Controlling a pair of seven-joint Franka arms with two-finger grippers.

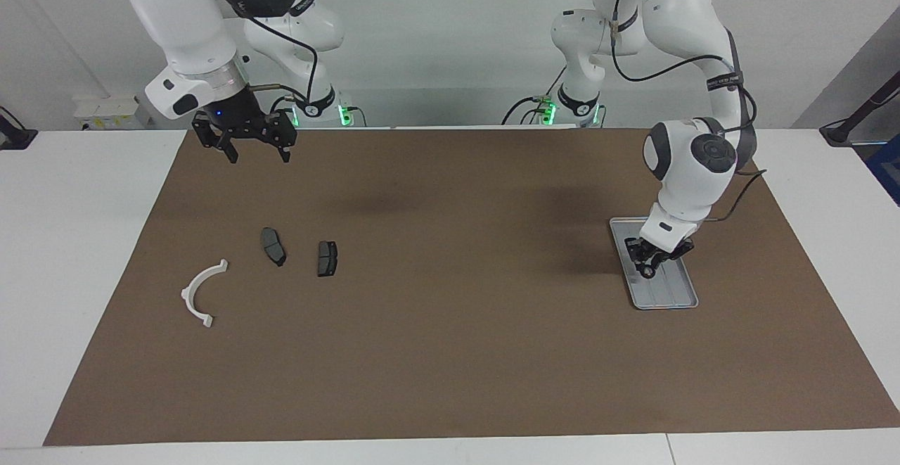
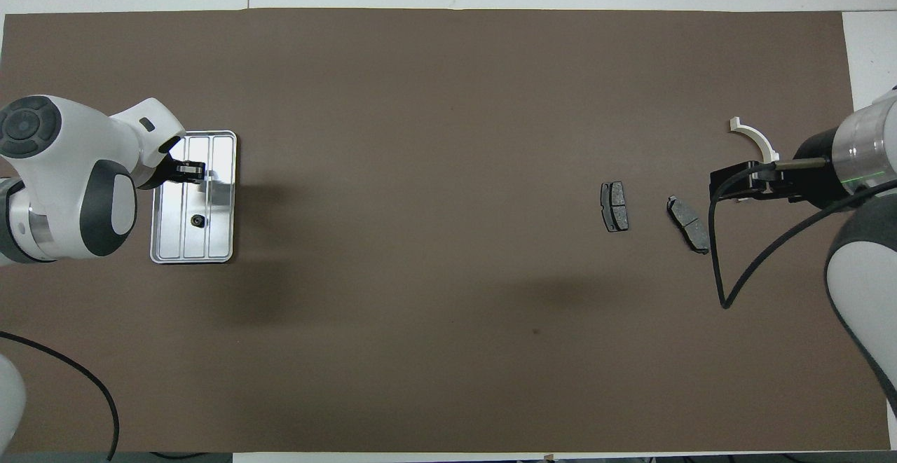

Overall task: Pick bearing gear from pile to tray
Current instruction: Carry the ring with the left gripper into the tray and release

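Note:
The silver-grey tray [image 1: 676, 297] lies toward the left arm's end of the mat; it also shows in the overhead view [image 2: 218, 244]. One tiny black round piece [image 2: 198, 221] lies in it. My left gripper [image 1: 647, 269] hangs low over the tray, shut on a small black round bearing gear [image 2: 190, 168]. The pile lies toward the right arm's end: a white half-ring bracket [image 1: 200, 292] and two dark brake pads [image 1: 273, 245] [image 1: 327, 258]. My right gripper [image 1: 257, 153] is open and empty, in the air over the pile.
A brown mat [image 1: 450, 352] covers most of the white table [image 1: 84, 254]. The right arm's cable [image 2: 722, 267] hangs beside the brake pads in the overhead view.

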